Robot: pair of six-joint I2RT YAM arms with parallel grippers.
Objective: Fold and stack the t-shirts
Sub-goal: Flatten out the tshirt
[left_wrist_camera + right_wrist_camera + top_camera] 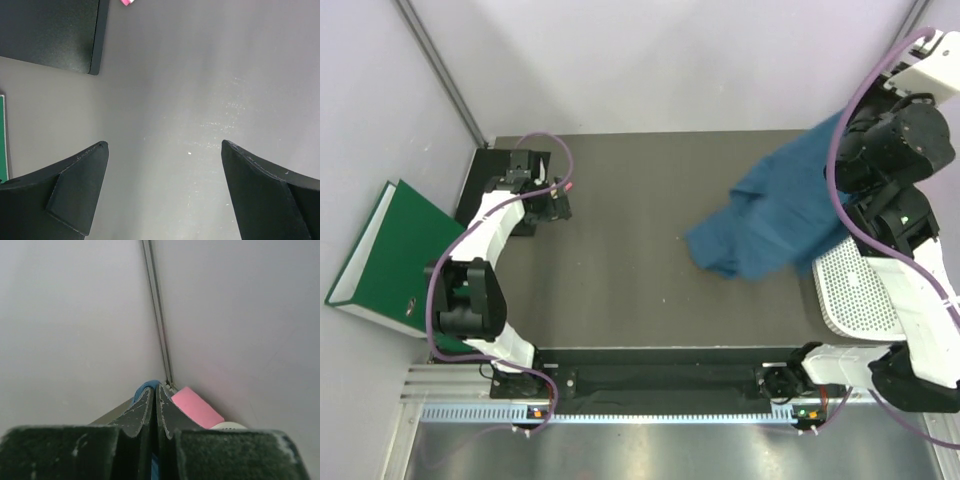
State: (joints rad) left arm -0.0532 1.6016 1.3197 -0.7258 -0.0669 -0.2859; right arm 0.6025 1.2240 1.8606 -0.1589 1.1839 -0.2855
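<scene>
The soft teal-blue t-shirt hangs as a long crumpled drape. Its long axis runs diagonally from the raised right arm down to the matte dark table, where its lower end lies in folds. The right gripper presses its fingers together on blue cloth. A smooth bright pink shirt shows just beyond it. Just beside the t-shirt stands the white mesh basket; what it contains cannot be told. The left gripper has its fingers spread wide.

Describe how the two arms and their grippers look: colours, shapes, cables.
Both the left arm and right arm have white shell links joined by bulky black joint housings, with a purple cable looping along each. The left gripper has matte black, wedge-shaped fingers; the right gripper has the same black fingers, with pale scuffs on their edges.
</scene>
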